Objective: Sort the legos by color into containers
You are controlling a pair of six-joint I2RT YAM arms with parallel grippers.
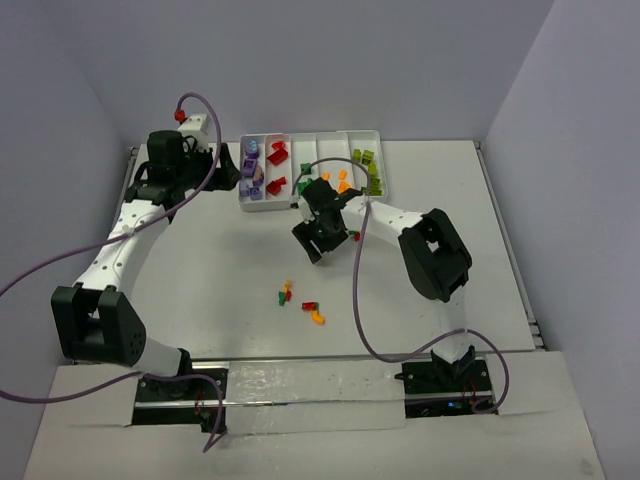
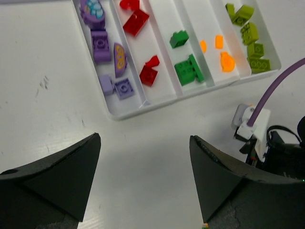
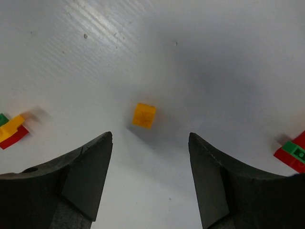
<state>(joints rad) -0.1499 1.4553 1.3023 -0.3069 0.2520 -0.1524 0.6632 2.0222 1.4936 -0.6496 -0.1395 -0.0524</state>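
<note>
Hovering right end effector, wide open, empty, over table; orange lego lies centred just ahead of my fingers, squarish, no long axis. Left end effector, open, farther, by tray.

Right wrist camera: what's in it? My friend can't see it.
An orange-yellow lego lies alone on the white table, just ahead of the right gripper, its dark jaws open and empty. At the left edge sits a yellow, red and green clump; at the right edge, a red and green pair.
</note>
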